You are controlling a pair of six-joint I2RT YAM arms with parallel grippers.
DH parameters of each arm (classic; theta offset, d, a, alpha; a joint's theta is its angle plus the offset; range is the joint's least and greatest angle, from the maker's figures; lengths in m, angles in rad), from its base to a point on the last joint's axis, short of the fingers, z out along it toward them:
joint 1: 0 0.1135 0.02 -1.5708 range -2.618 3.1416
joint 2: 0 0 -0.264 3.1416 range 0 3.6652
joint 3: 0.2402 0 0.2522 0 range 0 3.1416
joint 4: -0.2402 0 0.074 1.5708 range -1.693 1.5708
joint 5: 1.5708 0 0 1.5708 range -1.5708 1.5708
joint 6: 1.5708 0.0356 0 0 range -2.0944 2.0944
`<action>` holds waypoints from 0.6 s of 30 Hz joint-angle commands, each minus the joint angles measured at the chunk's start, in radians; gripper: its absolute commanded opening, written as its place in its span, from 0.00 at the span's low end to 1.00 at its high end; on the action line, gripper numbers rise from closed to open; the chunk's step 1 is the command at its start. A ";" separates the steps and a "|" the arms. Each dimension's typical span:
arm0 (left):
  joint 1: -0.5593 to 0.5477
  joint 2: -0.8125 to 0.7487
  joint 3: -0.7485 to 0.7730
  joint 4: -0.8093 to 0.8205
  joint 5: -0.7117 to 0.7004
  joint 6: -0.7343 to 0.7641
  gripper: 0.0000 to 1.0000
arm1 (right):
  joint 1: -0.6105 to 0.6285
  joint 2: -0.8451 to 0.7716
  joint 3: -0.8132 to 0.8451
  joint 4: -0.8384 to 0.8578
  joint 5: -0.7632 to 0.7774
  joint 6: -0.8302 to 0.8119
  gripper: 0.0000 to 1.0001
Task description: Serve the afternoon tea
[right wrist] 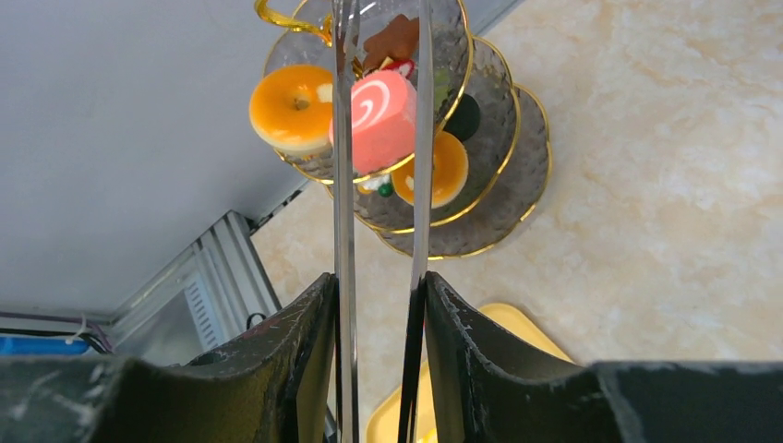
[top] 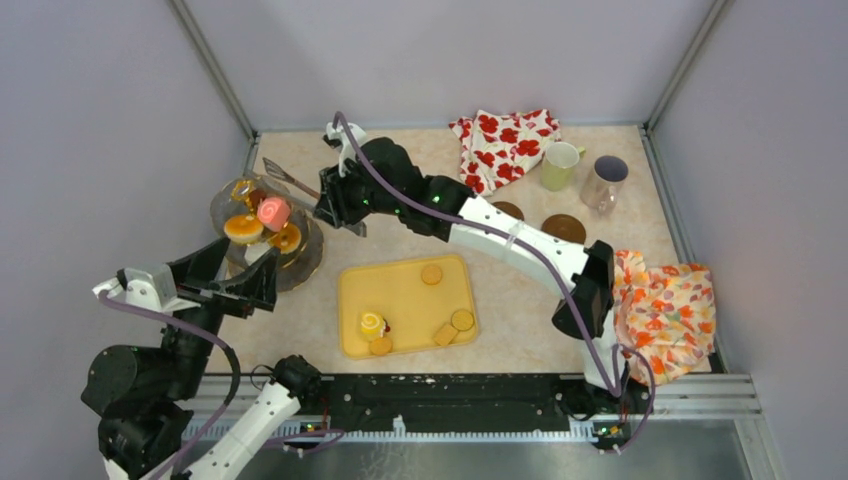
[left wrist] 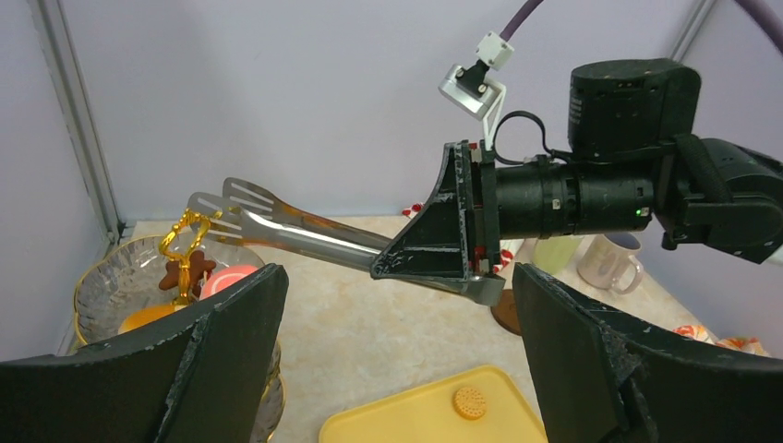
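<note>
A tiered glass stand point(top: 305, 262) at the left carries a pink swirl roll point(top: 272, 212) and two orange tarts point(top: 243, 228). My right gripper point(top: 340, 205) is shut on the metal tongs point(right wrist: 343, 185). Their two blades reach over the stand's top tier on either side of the pink roll point(right wrist: 380, 120), above it and apart from it. My left gripper point(top: 250, 285) stands open and empty by the stand's near side. The yellow tray point(top: 405, 290) holds a yellow roll point(top: 372, 323) and several biscuits point(top: 432, 273). A pale-yellow mug point(top: 560, 165) and a greyish mug point(top: 605, 180) stand at the back right.
A red-flowered cloth point(top: 505, 145) lies at the back beside the mugs. An orange flowered cloth point(top: 665, 310) drapes over the right edge. Two brown coasters point(top: 564, 228) sit in front of the mugs. Walls enclose the table on three sides.
</note>
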 commanded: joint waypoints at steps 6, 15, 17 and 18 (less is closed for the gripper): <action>0.002 0.033 -0.045 0.070 0.029 -0.022 0.99 | -0.011 -0.249 -0.209 0.052 0.112 -0.050 0.38; 0.002 0.034 -0.158 0.096 0.041 -0.028 0.99 | -0.011 -0.543 -0.587 0.038 0.177 -0.076 0.38; 0.002 0.024 -0.198 0.111 0.042 -0.036 0.99 | -0.012 -0.614 -0.682 0.035 0.178 -0.077 0.38; 0.002 0.014 -0.218 0.118 0.043 -0.041 0.99 | -0.012 -0.646 -0.725 0.034 0.172 -0.077 0.38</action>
